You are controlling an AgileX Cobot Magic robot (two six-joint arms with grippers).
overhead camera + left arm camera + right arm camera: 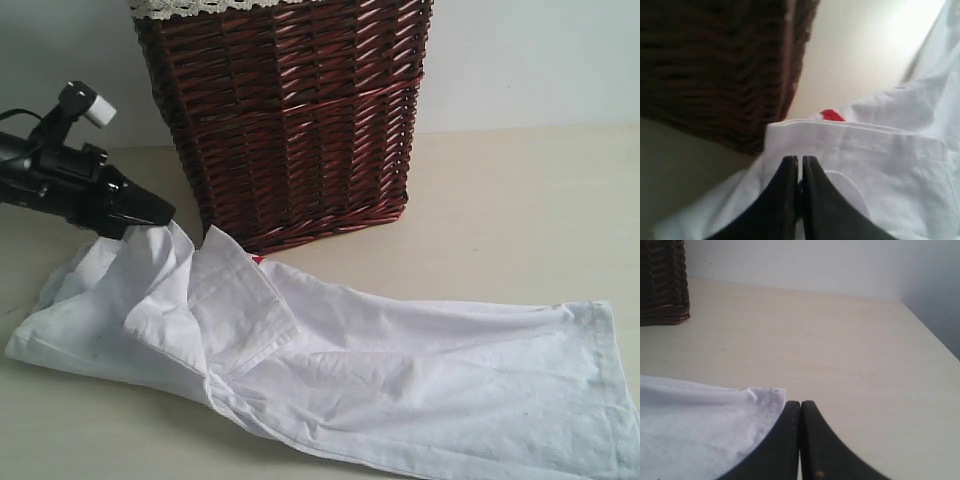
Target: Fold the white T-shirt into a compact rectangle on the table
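- The left gripper (pixel 800 161) is shut, and it looks pinched on a raised fold of the white T-shirt (pixel 400 350) just in front of the wicker basket (pixel 290 120).
- The right gripper (pixel 800 404) is closed on nothing, just beside the shirt's hem corner (pixel 771 392).
- The shirt lies stretched lengthwise and rumpled across the table (pixel 520 200), a sliver of red patch (pixel 831 115) showing.
- Risk, to my eye: with the hem end free, a pull from the left could drag the whole shirt, or the thin pinch could slip; bunched layers could fold in lumpy.
- Count: two grippers, one shirt, one basket, one table.
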